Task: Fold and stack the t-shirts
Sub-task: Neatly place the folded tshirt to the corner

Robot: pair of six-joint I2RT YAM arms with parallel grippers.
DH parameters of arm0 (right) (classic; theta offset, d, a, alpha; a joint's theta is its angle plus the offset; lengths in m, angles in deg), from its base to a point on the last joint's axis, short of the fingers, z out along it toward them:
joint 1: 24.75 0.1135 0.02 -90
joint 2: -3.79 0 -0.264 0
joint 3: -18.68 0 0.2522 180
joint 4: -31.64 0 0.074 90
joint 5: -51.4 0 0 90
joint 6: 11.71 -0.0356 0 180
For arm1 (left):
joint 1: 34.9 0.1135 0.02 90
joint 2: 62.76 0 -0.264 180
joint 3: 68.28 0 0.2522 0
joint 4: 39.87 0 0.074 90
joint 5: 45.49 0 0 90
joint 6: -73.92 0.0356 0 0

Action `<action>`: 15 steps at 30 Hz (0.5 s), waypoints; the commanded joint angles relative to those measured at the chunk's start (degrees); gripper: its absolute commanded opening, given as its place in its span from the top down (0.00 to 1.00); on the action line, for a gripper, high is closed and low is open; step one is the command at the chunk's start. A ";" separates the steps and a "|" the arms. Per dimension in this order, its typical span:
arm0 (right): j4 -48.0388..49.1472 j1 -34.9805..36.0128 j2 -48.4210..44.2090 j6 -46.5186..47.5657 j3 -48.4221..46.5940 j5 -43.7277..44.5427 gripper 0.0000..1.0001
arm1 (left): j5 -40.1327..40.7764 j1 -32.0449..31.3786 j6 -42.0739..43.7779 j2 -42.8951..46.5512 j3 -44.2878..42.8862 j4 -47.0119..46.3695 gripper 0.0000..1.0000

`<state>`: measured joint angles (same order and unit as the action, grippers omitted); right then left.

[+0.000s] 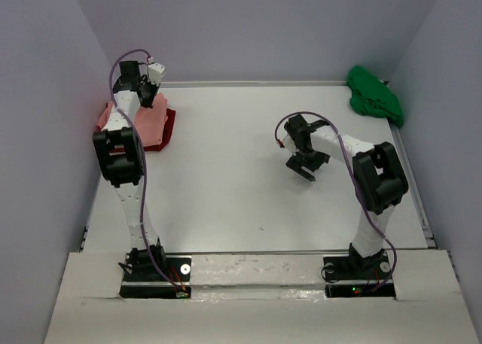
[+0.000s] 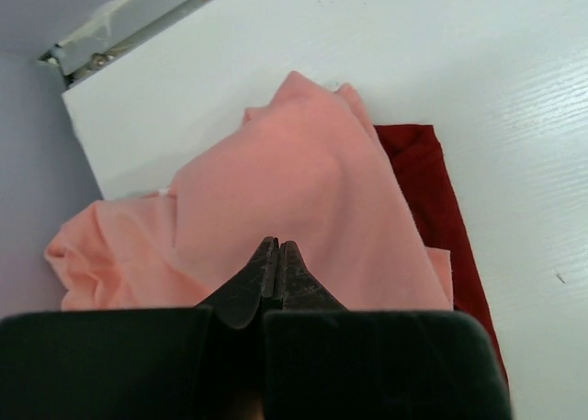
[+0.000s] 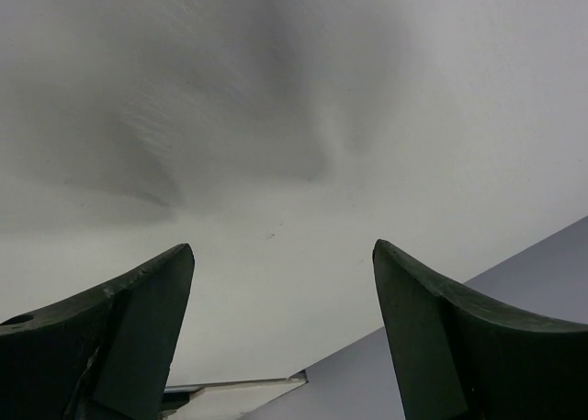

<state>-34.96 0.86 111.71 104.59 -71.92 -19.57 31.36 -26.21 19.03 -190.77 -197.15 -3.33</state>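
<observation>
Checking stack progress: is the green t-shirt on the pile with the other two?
No, the green t-shirt lies crumpled in the far right corner, away from the pink t-shirt and red t-shirt.

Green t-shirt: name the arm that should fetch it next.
Right, probably. The green t-shirt lies crumpled at the far right, and the right gripper hangs open and empty nearer it. The left gripper is shut above the salmon-pink t-shirt, far left.

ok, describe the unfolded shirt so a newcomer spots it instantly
Look at the table's far right corner, beside the wall. The green t-shirt lies there crumpled and alone; the pink t-shirt and red t-shirt sit stacked at the far left.
</observation>
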 commanded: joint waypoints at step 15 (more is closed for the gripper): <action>2.30 0.59 -5.00 0.50 2.57 -0.39 0.16 | 1.81 -6.93 1.18 -5.85 5.15 1.47 1.00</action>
<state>-34.00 0.86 109.24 104.68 -69.89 -19.59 34.29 -30.06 19.62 -198.00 -195.99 -3.70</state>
